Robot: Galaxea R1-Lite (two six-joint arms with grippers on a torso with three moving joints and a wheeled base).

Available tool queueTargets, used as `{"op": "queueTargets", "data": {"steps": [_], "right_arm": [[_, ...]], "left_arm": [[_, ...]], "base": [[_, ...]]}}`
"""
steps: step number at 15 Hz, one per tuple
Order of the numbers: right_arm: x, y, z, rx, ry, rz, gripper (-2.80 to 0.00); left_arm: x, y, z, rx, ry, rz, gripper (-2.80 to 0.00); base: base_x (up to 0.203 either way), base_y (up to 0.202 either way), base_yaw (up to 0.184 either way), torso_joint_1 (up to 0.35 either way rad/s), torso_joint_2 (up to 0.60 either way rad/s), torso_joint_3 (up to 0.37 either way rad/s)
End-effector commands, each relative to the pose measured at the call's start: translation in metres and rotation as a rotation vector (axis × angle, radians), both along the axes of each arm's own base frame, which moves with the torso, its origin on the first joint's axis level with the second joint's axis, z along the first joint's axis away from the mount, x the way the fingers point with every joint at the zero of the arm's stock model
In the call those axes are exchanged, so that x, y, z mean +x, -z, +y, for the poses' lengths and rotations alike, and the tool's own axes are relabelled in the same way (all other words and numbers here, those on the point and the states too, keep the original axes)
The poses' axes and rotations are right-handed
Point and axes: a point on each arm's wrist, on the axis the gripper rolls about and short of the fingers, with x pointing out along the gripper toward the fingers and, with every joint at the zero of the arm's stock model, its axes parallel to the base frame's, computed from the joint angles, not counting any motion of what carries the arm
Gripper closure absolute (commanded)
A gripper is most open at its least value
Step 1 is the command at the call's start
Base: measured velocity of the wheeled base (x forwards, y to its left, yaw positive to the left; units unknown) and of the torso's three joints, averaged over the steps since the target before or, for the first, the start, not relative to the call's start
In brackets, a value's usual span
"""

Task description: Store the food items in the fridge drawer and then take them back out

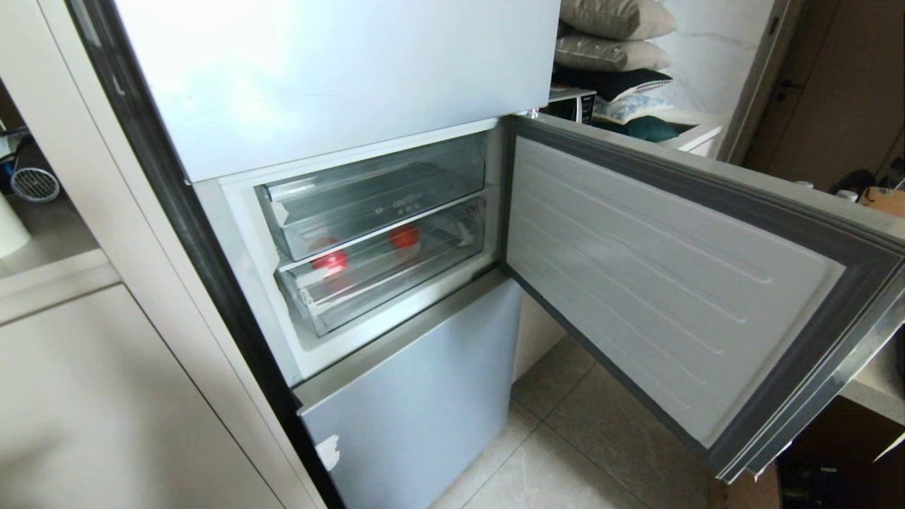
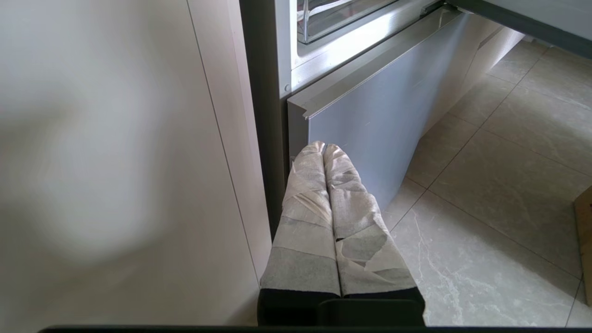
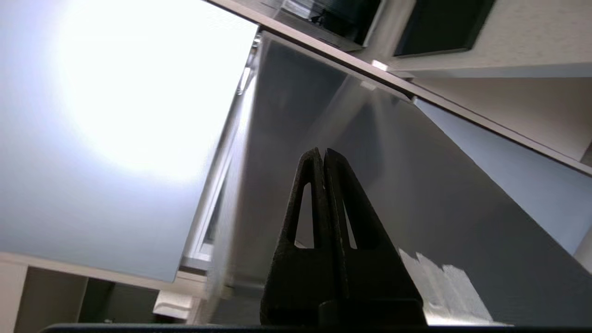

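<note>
Two red food items [image 1: 330,260] [image 1: 404,237] show through the clear plastic of the fridge drawer [image 1: 382,283]. It is the lower of two bins in the open middle compartment and is pushed in. Neither gripper appears in the head view. My left gripper [image 2: 323,147], its fingers wrapped in tape, is shut and empty. It hangs low beside the fridge's bottom door [image 2: 379,125]. My right gripper [image 3: 323,151] is shut with nothing in it. It points at a smooth grey fridge panel [image 3: 416,185], and no food shows in that view.
The middle compartment's door [image 1: 664,283] stands swung wide open to the right. An upper clear bin with faint lettering [image 1: 375,191] sits above the drawer. A pale cabinet [image 1: 106,389] flanks the fridge on the left. Tiled floor [image 1: 565,452] lies below. A white tape scrap [image 3: 439,286] marks the grey panel.
</note>
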Motion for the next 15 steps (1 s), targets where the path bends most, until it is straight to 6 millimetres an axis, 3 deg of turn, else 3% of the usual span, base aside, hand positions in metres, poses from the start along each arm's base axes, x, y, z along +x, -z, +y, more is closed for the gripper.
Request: {"op": "queueTargets", "data": {"steps": [1, 4, 7, 11, 13, 15], "right_arm": [[-0.008, -0.015, 0.014, -0.045, -0.015, -0.055, 0.0], [0.008, -0.027, 0.018, -0.062, 0.087, -0.09, 0.0], [0.039, -0.005, 0.028, -0.083, 0.259, 0.085, 0.0], [0.088, 0.03, 0.056, -0.206, 0.204, 0.233, 0.0], [0.112, 0.04, 0.066, -0.31, 0.147, 0.25, 0.0], [0.125, 0.046, 0.089, -0.439, 0.042, 0.242, 0.0]], "left_arm": [[0.0, 0.0, 0.0, 0.0, -0.001, 0.002, 0.0], [0.0, 0.0, 0.0, 0.0, -0.001, 0.002, 0.0], [0.0, 0.0, 0.0, 0.0, 0.001, 0.002, 0.0], [0.0, 0.0, 0.0, 0.0, -0.001, 0.002, 0.0], [0.0, 0.0, 0.0, 0.0, -0.001, 0.002, 0.0], [0.0, 0.0, 0.0, 0.0, -0.001, 0.002, 0.0]], "base": [[0.0, 0.0, 0.0, 0.0, 0.0, 0.0], [0.0, 0.0, 0.0, 0.0, 0.0, 0.0], [0.0, 0.0, 0.0, 0.0, 0.0, 0.0], [0.0, 0.0, 0.0, 0.0, 0.0, 0.0], [0.0, 0.0, 0.0, 0.0, 0.0, 0.0], [0.0, 0.0, 0.0, 0.0, 0.0, 0.0]]}}
